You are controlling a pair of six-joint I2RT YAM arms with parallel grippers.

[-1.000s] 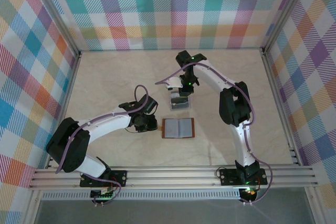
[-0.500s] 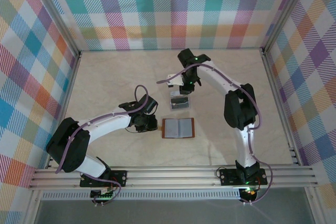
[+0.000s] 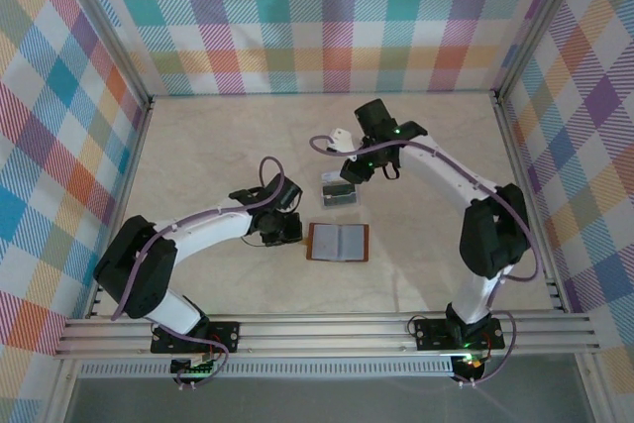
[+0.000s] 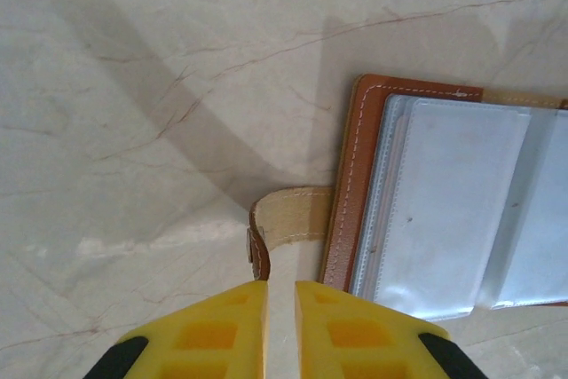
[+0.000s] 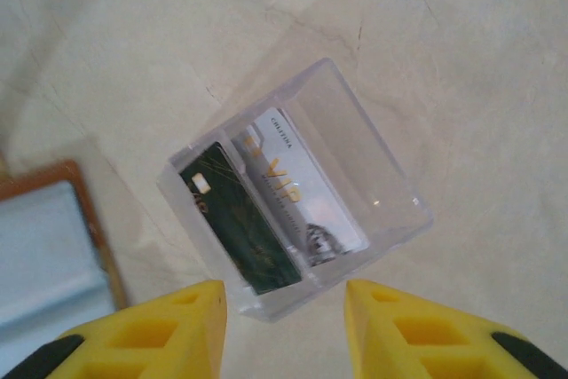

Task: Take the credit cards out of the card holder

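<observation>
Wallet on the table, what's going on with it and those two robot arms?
The card holder lies open on the table, its visible pockets looking empty. The left gripper, nearly closed, sits at its strap tab without gripping it. The right gripper hovers open over a clear box holding a dark card and a white card.

The left arm [image 3: 203, 233] and right arm [image 3: 441, 173] are white tubular links joined by bulky black housings, each trailed by a looping purple cable [image 3: 265, 167]. A small green light [image 3: 395, 129] glows on the right one. Black base plates [image 3: 451, 332] are bolted to a silver rail [image 3: 327, 334]. The left gripper [image 4: 281, 290] and right gripper [image 5: 284, 286] have yellow moulded fingers [image 4: 222, 335] with rectangular recesses and black backs.
</observation>
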